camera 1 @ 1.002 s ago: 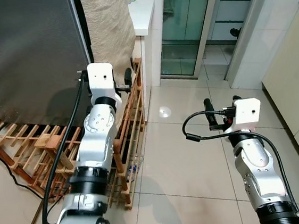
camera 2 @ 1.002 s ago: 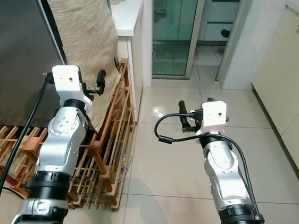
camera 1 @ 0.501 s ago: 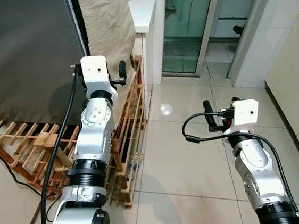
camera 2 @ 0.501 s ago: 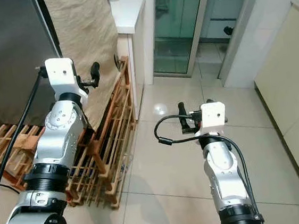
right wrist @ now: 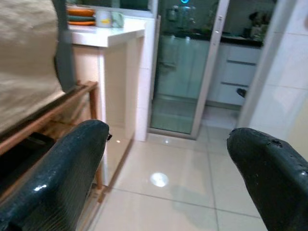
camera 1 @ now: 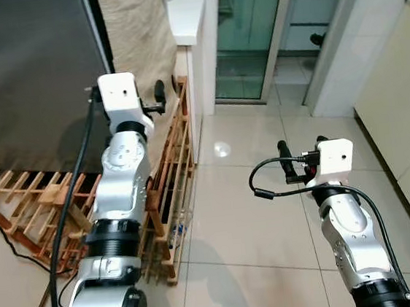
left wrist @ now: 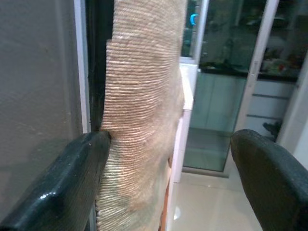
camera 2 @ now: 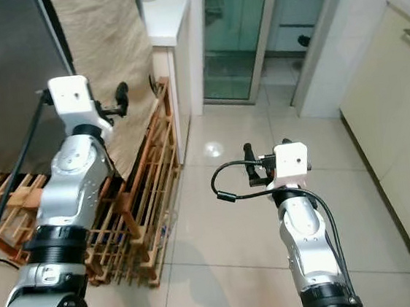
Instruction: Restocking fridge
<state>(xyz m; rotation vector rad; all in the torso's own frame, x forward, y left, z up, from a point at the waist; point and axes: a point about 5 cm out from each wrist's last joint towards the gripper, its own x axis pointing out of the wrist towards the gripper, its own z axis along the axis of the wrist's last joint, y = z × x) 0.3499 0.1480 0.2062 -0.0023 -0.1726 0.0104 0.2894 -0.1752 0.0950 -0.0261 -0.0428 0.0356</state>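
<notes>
The fridge (camera 1: 27,62) stands at the left with its dark grey steel door closed. A tan woven cloth (camera 1: 137,29) hangs down its right side. My left gripper (camera 1: 157,98) is raised at the door's right edge, open. In the left wrist view the door's edge (left wrist: 89,72) and the cloth (left wrist: 144,96) lie just ahead between the fingers (left wrist: 62,187). My right gripper (camera 1: 302,154) is held over the tiled floor, open and holding nothing, and points toward the glass sliding door.
A slatted wooden rack (camera 1: 174,171) leans against the fridge's base and side. Behind it stands the white counter (camera 1: 186,12), then a glass sliding door (camera 1: 250,24). Cream cabinets (camera 1: 407,125) line the right. Tiled floor (camera 1: 249,222) lies between.
My left gripper has risen and moved left, closer to the fridge door's edge. The right arm has hardly moved. The head view has shifted slightly.
</notes>
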